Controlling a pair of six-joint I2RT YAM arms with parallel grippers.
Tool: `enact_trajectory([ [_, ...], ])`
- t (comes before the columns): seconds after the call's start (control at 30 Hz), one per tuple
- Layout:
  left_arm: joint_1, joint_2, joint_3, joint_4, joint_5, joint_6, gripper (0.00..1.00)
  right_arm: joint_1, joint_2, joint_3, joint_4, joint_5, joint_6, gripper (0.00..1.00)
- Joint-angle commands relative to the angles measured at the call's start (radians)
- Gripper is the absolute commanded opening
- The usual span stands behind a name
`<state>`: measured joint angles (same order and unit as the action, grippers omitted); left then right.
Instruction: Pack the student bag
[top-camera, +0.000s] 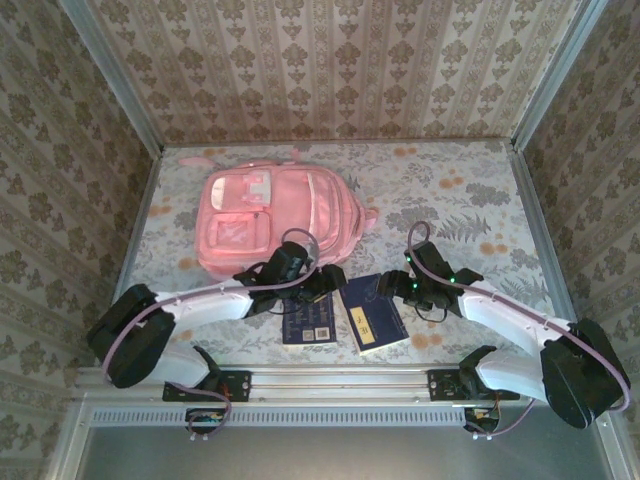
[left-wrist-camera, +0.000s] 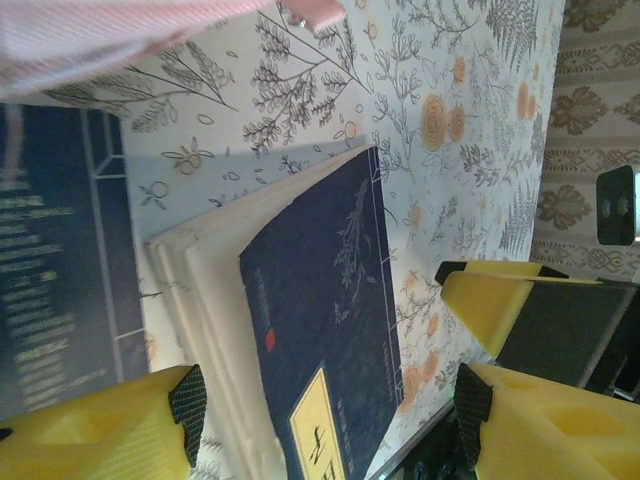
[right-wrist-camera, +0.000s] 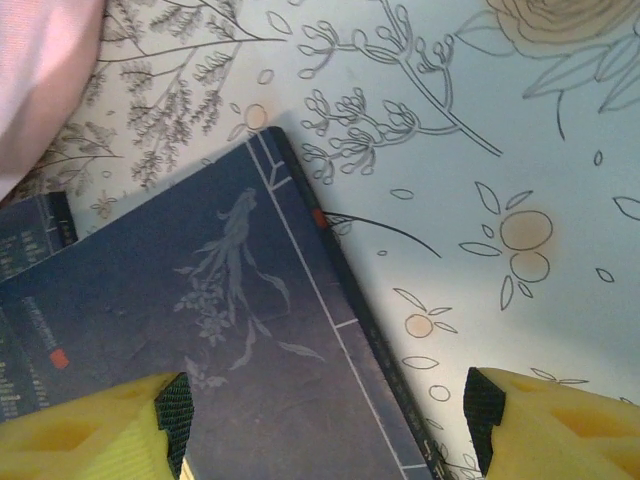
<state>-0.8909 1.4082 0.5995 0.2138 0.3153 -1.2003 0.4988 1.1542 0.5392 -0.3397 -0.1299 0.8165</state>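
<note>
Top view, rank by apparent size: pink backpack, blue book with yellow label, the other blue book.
1. pink backpack, clearly largest.
Tied: yellow-label book and other blue book look alike; the latter is partly covered, so unranked.

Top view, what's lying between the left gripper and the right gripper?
The navy book with the yellow label; its far end lies between the left gripper and the right gripper in the top view.

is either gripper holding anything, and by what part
Nothing is held: left gripper and right gripper both stand open over a blue book on the table.
</note>
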Motion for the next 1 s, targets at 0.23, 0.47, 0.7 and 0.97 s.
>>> enact_trajectory([
  [0.23, -0.044, 0.115, 0.037, 0.020, -0.018, -0.097, 0.68, -0.015, 0.063, -0.033, 0.051, -0.021, 0.044, 0.74],
  [0.47, -0.066, 0.130, 0.064, 0.051, -0.007, -0.074, 0.61, -0.014, 0.093, -0.067, 0.111, -0.058, 0.052, 0.73],
  [0.7, -0.098, 0.198, 0.132, 0.100, 0.044, -0.049, 0.54, -0.014, 0.114, -0.102, 0.175, -0.091, 0.079, 0.72],
  [0.97, -0.107, 0.197, 0.151, 0.121, 0.060, -0.026, 0.40, -0.014, 0.114, -0.131, 0.210, -0.096, 0.093, 0.71],
])
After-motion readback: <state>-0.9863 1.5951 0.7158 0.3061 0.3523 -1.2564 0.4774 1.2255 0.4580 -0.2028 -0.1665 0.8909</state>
